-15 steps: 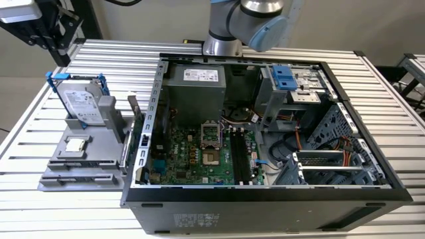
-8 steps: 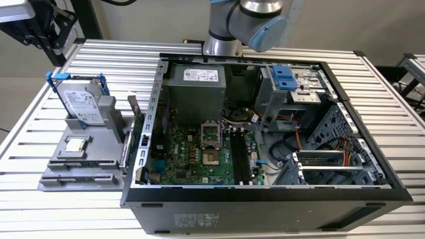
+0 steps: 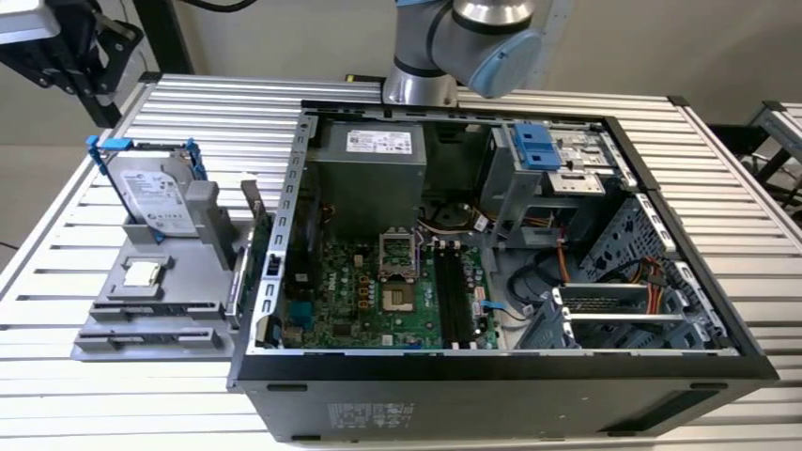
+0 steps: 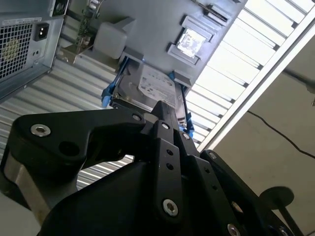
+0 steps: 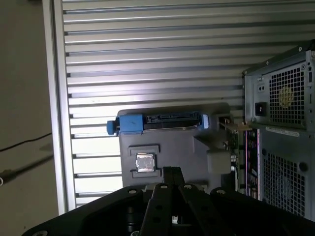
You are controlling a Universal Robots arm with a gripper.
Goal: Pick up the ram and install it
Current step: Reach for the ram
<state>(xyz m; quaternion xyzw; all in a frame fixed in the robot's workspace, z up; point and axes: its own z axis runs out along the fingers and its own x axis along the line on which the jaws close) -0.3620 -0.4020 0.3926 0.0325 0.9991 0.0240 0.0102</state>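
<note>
The grey arm [image 3: 483, 28] holds its black tool [image 5: 172, 170], fingers pressed together.

1. Computer case [image 3: 501, 385]: lies open on the slatted worktop [image 3: 75, 395], with the motherboard [image 3: 363, 291] and power supply [image 3: 370, 164] exposed inside.
2. Grey holder [image 3: 176, 324]: just beside the case, on the exterior view's left.
3. Hard drive [image 3: 153, 195], blue-framed: stands tilted in the holder, level with the case's power-supply end.
4. Processor chip [image 3: 142, 273]: flat in a holder recess, apart from the case.
</note>
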